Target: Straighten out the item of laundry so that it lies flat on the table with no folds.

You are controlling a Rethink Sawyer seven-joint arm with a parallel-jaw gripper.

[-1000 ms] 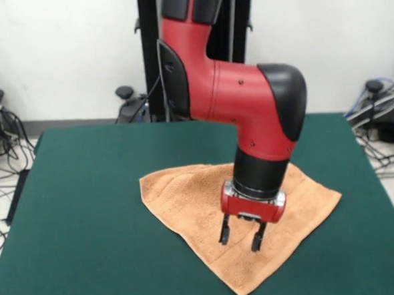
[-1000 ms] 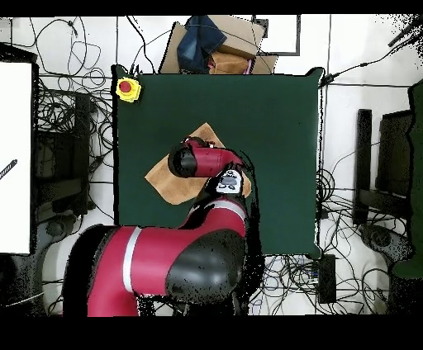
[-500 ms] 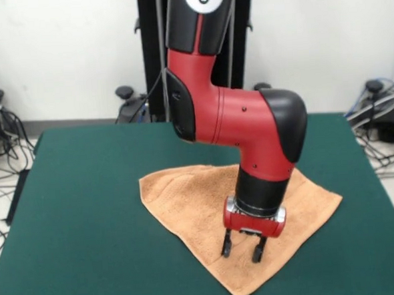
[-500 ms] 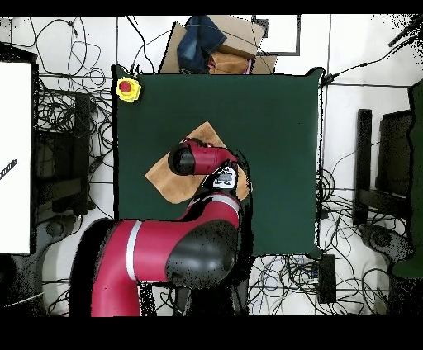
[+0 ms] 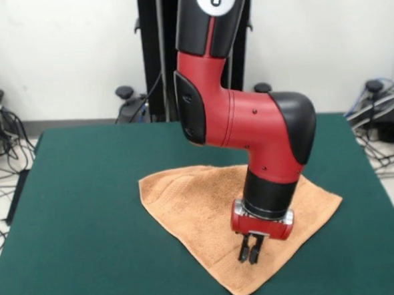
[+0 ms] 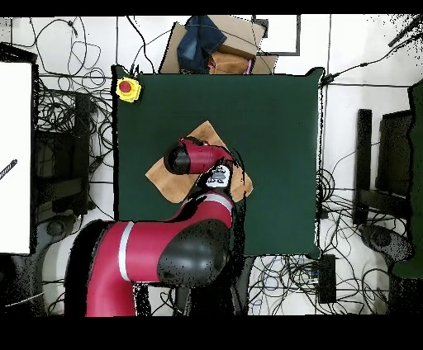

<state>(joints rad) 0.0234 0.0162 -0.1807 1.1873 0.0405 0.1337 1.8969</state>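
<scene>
The item of laundry [image 5: 187, 201] is a peach-orange towel lying in a roughly triangular, folded shape at the middle of the green table [image 5: 86, 194]. My gripper [image 5: 249, 254] points straight down over the towel's near part. Its fingers are drawn together with their tips on the cloth, pinching it. In the overhead view the towel [image 6: 203, 134] shows to both sides of the red arm [image 6: 194, 157], which covers the gripper there.
A yellow box with a red button [image 6: 127, 88] sits at one table corner. A cardboard box with dark cloth [image 6: 213, 45] stands just beyond the table's edge. Cables lie on the floor all round.
The gripper has come down onto the towel, shifted slightly toward the near corner, and its fingers have gone from spread apart to shut. The towel's outline is unchanged.
</scene>
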